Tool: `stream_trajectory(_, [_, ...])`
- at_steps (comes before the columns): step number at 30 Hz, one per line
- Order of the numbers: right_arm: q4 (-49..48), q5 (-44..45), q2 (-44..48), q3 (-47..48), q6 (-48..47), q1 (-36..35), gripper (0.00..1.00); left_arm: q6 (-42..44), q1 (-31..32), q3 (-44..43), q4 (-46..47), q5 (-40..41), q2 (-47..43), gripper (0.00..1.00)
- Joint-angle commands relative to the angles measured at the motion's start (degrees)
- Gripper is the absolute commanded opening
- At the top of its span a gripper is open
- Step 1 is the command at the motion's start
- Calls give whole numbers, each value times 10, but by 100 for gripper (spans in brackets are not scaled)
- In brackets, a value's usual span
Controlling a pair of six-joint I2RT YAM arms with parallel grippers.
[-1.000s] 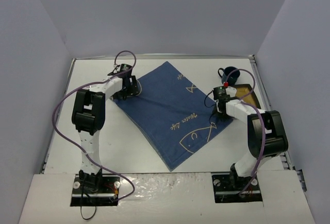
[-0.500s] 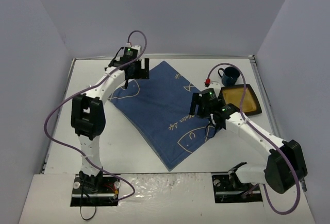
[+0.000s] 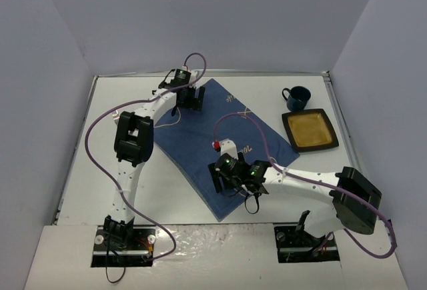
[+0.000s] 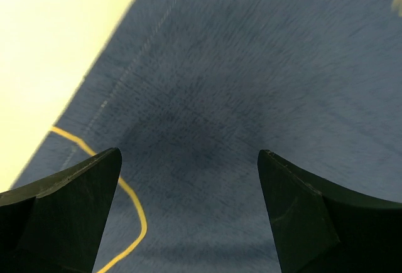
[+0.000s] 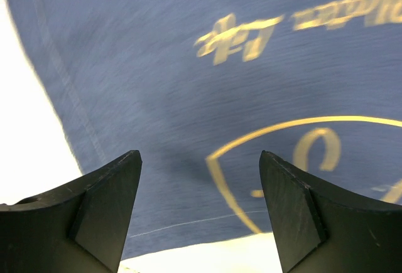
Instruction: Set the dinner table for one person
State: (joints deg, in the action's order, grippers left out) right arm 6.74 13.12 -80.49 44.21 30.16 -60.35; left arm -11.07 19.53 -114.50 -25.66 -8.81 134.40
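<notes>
Plainly, grey walls [image 3: 213, 17] box the white table [image 3: 267, 83]; left gripper [image 4: 188, 176] and right gripper [image 5: 200, 182] gape empty over the cloth [image 3: 193, 143].

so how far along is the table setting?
Early. Done: the cloth lies spread, skewed, on the table. In hand: nothing gripped; the left gripper hangs open near the cloth's far corner, the right gripper open over its near end, possibly to straighten it. Left: plate and mug sit off the cloth, far right.

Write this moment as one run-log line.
left fingers open over cloth far corner | right fingers open over cloth near edge | plate, mug far right
</notes>
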Motion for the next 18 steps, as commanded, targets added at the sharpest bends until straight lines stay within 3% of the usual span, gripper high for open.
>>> stream_trajectory(1, [-53,24,-40,2,8,-40,71,3,0,-31,17,-1,-11,86])
stream_trajectory(8, [-60,-14,-115,-18,45,-77,71,-12,-4,-40,15,28,24,86])
stream_trajectory(18, [17,-16,-98,-74,164,-162,72,-30,-21,-56,6,49,45,84])
